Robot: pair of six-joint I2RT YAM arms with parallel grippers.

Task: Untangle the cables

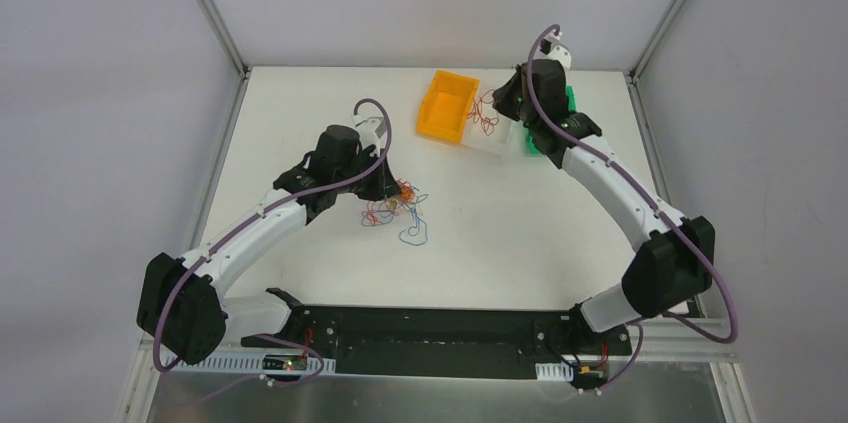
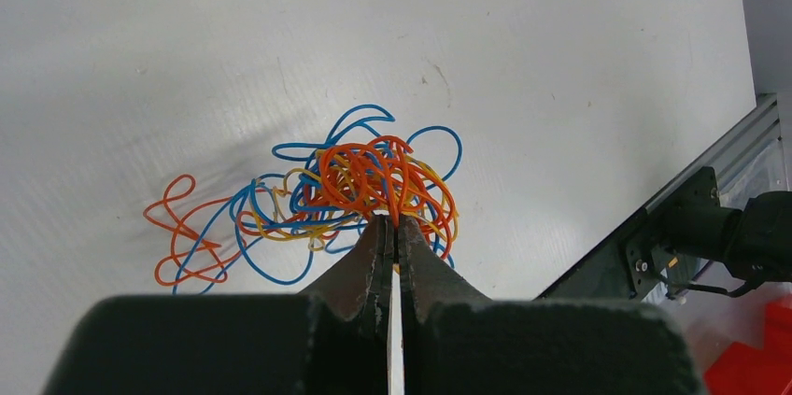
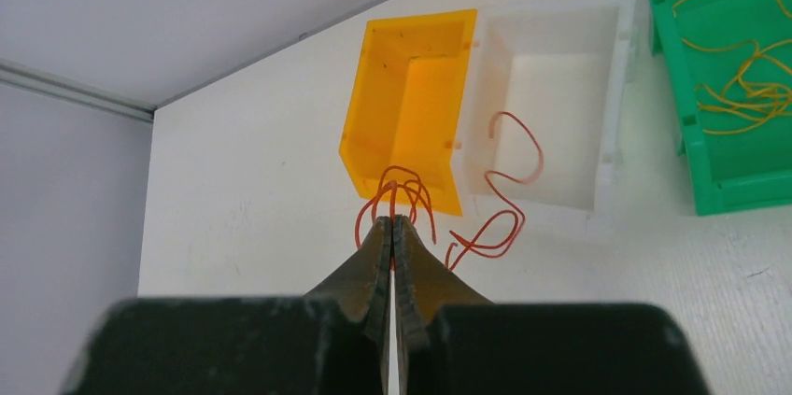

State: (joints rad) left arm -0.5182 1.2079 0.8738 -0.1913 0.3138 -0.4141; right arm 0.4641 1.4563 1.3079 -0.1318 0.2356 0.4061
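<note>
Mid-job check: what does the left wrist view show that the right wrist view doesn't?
Left wrist only: the left gripper, fingers shut on the cable clump, a tangle of orange, blue and yellow strands held above the table. Right wrist only: the right gripper, fingers shut on a red cable, with the orange bin, white bin and green bin holding yellow cables beyond. Both: pinched fingers holding wire, and the white table.

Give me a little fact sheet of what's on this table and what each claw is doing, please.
Left gripper: shut on the cable clump
Cable clump: orange, blue and yellow wires tangled, held above the white table
Right gripper: shut on a red wire
Red wire: dangles by the orange bin and white bin
Green bin: holds yellow wires
</note>
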